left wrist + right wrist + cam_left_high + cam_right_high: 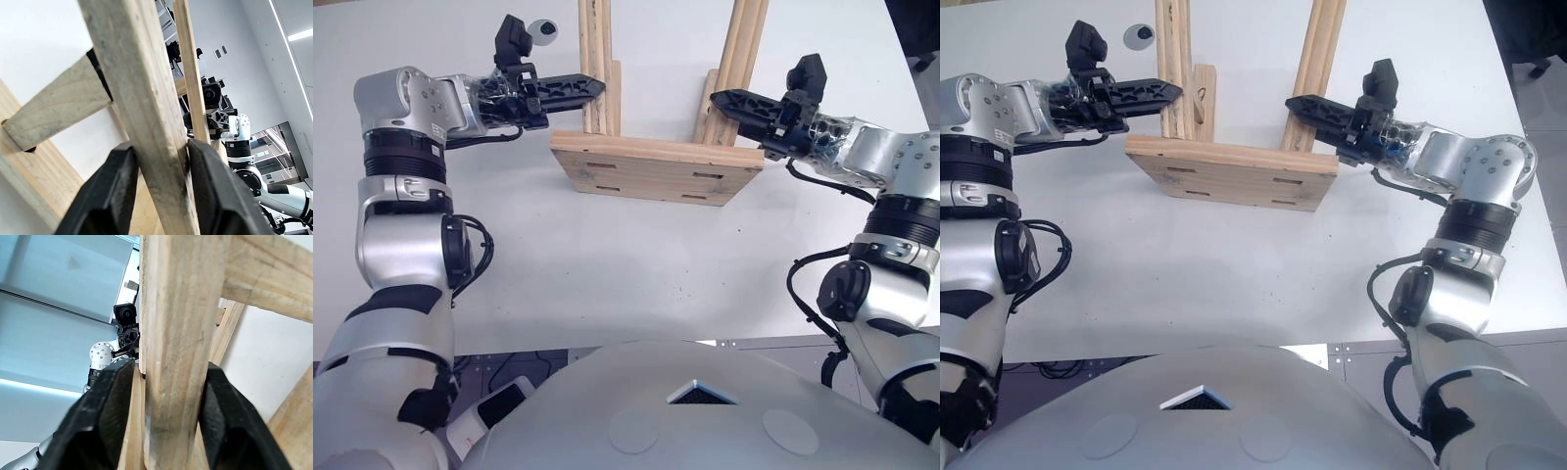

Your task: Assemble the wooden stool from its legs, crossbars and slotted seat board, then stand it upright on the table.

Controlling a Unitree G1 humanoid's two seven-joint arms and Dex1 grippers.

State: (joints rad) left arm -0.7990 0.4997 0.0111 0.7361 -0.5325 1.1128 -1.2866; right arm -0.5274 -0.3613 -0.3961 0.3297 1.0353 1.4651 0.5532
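The wooden stool lies on its side on the white table, its slotted seat board (656,168) on edge facing me and the legs pointing away. My left gripper (597,86) is shut on the left leg (597,49) just behind the board. My right gripper (717,100) is shut on the right leg (744,49) at about the same height. In the left wrist view both black fingers (110,196) press the leg (142,98), with a crossbar (54,115) joining it. The right wrist view has the fingers (110,416) clamped on the other leg (178,333).
A small round white and dark object (544,31) lies on the table beyond my left gripper. The table's front edge (705,338) runs close to my body. Bare tabletop (636,264) lies between the seat board and that edge.
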